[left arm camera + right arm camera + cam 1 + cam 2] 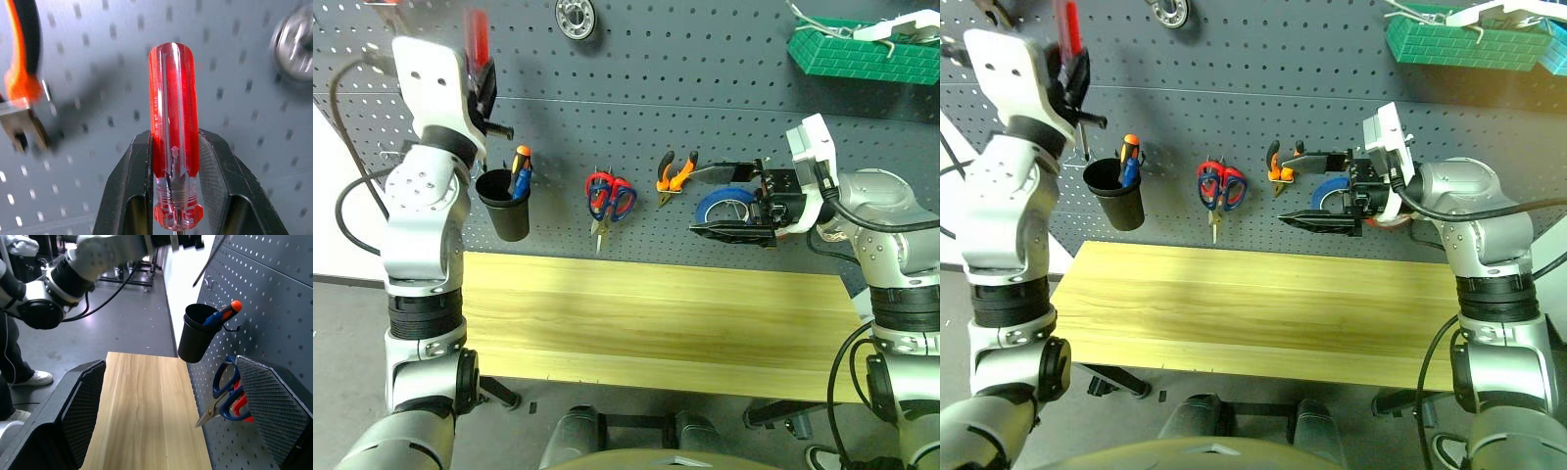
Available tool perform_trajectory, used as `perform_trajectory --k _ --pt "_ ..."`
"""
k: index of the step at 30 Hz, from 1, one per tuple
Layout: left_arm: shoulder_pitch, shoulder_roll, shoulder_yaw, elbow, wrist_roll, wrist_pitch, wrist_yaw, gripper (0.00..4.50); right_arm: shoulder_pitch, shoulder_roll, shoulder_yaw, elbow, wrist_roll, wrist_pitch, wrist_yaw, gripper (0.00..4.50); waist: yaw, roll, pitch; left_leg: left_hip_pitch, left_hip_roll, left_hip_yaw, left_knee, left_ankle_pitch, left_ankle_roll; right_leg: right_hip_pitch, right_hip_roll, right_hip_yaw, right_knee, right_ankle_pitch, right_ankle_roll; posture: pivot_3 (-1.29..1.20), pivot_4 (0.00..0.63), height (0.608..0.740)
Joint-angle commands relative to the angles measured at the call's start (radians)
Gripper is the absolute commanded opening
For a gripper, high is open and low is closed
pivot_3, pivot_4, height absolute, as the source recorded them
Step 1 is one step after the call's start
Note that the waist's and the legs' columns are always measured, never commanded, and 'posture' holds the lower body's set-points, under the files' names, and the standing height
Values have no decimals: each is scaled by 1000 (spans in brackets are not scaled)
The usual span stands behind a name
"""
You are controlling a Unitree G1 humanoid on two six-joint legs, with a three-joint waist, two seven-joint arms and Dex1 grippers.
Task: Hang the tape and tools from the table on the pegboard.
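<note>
The red-handled screwdriver [174, 132] is clamped in the left hand [481, 83], the two black fingers [132, 191] closed on the lower part of its clear red handle; its long axis stands roughly upright, handle end up and the thin shaft running down out of the hand, close in front of the upper left of the pegboard [705, 88]. The move in hand looks to be carrying it to a holder on the board, and the nearest one is the black cup [505, 204] hanging just below the left hand, already holding an orange-and-blue screwdriver [521, 162]; so the shaft already points roughly toward that cup, and the left arm is by far the nearer one. Whether the screwdriver is meant for the cup or for a hook higher up cannot be told. Farther along the board hang the red-handled scissors [609, 199], with a blue-handled pair in front of them, then the orange-and-black pliers [674, 174], then a blue tape roll [724, 204]. The right hand [729, 201] is held level in front of that roll, pointing toward the left arm, its fingers spread wide and gripping nothing. The tabletop [656, 323] lies below the board with no tool on the part in view, so the screwdriver seems among the last things to hang.
</note>
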Motion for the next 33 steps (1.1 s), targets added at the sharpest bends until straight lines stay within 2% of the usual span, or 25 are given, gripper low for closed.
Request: perform_trajectory --k 1,5,7,11,21,31,32,33 --pt "11 -10 -10 55 43 -123 5 911 8 -17 -36 -41 16 -4 -9 4500 0 0 0 0 0 0 0 0 0 0 0 0 0 0 0 113 23 740" --pt "15 -19 -11 189 90 -234 29 911 20 -25 -41 -48 15 -5 -15 4500 1 0 0 -1 0 1 0 0 0 0 0 0 -1 0 0 110 30 740" --pt "4 -23 -6 270 75 -355 -1 911 25 -26 -43 -53 18 -1 -20 4500 1 0 0 -1 0 1 0 0 0 0 -1 0 -1 0 0 107 34 740" --pt "-18 -16 -6 378 96 -433 11 911 43 -33 -42 -69 19 5 -21 4500 1 0 0 -1 0 1 0 0 0 -1 -1 0 -1 0 -1 101 42 740" --pt "77 -46 -11 349 87 -443 10 911 62 -52 -44 -90 16 3 -26 4500 -2 0 0 -1 1 1 -1 0 0 -1 -2 0 -1 0 -1 79 52 740" --pt "152 -29 7 224 85 -412 0 4233 76 -63 -47 -91 13 -8 -31 4500 -3 0 0 -1 4 2 -1 0 0 -2 -3 0 -1 0 -1 75 51 740" --pt "157 -25 9 203 81 -415 -6 4469 79 -62 -46 -94 13 -9 -32 4500 -3 0 0 -1 4 2 -1 0 0 -2 -3 0 -1 0 -1 78 52 740" --pt "163 -22 10 179 74 -418 -13 4469 81 -61 -46 -96 15 -8 -32 4500 -3 0 0 -1 4 2 -1 0 0 -2 -3 0 -1 0 -1 79 52 740"
